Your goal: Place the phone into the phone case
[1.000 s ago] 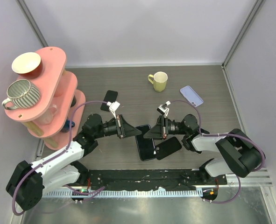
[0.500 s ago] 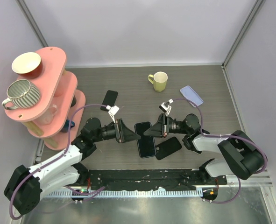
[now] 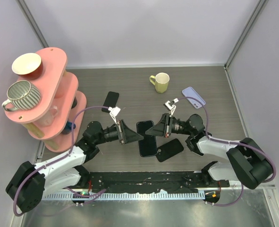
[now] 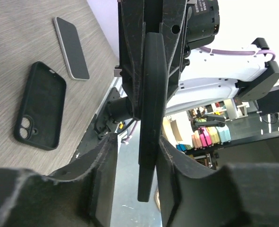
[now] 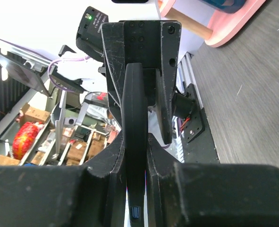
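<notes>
- Mid-table: left gripper (image 3: 137,137) and right gripper (image 3: 151,132) meet nose to nose on the phone (image 3: 147,144), barring passage between them.
- Left wrist view: a slit of daylight separates the phone's edge from one left finger (image 4: 104,161).
- Phone case (image 3: 170,149): flat, just right of the phone, largely uncovered from above.
- Left margin: pink shelf (image 3: 54,90) walls off that side.
- Far half: yellow mug (image 3: 160,82), black phone (image 3: 111,100) and lavender phone (image 3: 194,97) stand well apart, with bare table (image 3: 134,87) between.

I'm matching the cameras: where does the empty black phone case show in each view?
Top external: empty case lower centre, right of the held phone.
Left wrist: the case at left, flat on the table.
Right wrist: not in it.
Shared landmark: the held phone, edge-on in both wrist views.
</notes>
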